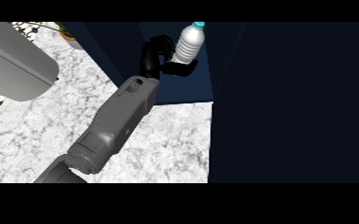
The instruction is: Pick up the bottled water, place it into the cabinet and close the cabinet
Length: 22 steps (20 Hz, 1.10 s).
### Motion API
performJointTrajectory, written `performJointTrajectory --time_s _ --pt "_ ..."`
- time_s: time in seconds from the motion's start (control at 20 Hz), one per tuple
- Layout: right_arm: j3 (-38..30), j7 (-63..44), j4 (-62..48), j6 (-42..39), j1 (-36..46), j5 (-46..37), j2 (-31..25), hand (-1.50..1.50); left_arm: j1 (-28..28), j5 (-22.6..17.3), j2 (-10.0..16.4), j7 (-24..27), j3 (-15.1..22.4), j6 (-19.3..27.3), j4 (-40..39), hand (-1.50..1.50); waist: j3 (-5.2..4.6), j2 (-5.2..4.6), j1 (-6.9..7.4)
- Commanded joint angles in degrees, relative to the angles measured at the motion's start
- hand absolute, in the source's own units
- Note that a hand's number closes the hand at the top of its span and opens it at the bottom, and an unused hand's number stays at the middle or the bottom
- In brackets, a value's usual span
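Left hand (pixel 153 57), fingers curled round the bottled water's (pixel 190 42) base, within the cabinet (pixel 186 88) at the counter's (pixel 161 137) far edge.

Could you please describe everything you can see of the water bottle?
The bottle looks like opaque white, ribbed plastic with a light blue cap, which is on. It is nearly upright, cap leaning slightly right, at the open front of the dark blue cabinet. The left hand curls round its lower part and hides the base; nothing else visibly touches it.
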<state>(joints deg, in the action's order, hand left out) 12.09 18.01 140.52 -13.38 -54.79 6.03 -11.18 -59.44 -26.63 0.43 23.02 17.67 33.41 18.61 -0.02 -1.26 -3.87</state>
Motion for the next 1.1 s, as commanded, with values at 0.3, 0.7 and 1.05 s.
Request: performJointTrajectory --time_s 0.3,0.7,1.05 --pt "-2.7 -0.4 2.2 -2.7 -0.7 5.3 -1.4 -1.50 -4.7 -0.1 1.9 4.5 -4.5 3.3 -10.0 1.50 0.00 -0.75 -2.18" --pt "-2.4 1.4 0.4 -3.5 -0.7 4.2 -0.6 -1.50 -7.0 2.6 2.4 8.1 -3.4 5.8 -13.4 -1.50 -0.02 -0.71 -2.65" --pt "-1.3 -1.0 3.2 -4.1 -0.6 4.1 -1.1 -1.50 -8.7 2.4 1.9 9.9 -4.1 0.6 -12.5 -1.50 -0.12 -0.88 -1.85"
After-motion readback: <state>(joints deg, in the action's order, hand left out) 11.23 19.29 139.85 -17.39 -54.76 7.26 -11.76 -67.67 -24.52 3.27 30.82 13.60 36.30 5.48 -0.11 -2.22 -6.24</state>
